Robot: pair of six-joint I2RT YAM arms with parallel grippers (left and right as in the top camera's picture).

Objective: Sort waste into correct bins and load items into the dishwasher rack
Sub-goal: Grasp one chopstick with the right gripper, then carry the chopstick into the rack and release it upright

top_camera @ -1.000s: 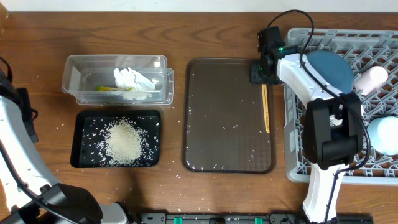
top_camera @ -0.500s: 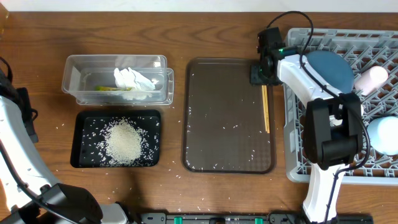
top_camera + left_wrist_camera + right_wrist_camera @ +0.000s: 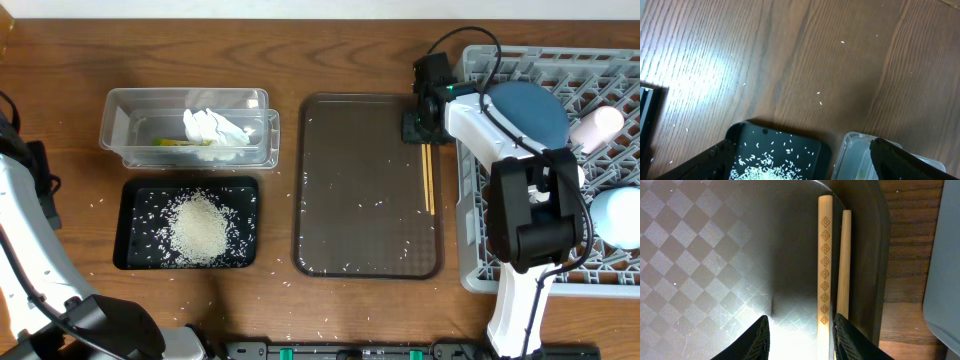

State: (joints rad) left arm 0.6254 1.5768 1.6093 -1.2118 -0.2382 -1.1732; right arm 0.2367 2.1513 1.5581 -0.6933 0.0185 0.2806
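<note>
Done: rice [image 3: 198,228] in black tray [image 3: 135,195], napkin [image 3: 212,128], wrapper [image 3: 175,142] in clear tub [image 3: 118,118], dishes [image 3: 530,110] in rack [image 3: 600,62]. Left to load: chopsticks [image 3: 428,180] along brown tray's [image 3: 360,200] right edge, only the patterned one straddled by half-spread right gripper [image 3: 801,332], unpinched. Left gripper [image 3: 801,145] splayed wide, empty.

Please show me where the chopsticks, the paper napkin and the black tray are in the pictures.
chopsticks [image 3: 825,255], right wrist view, on the patterned stick's middle.
paper napkin [image 3: 212,128], overhead view, on its crumpled middle.
black tray [image 3: 135,195], overhead view, on a bare corner of its floor.
</note>
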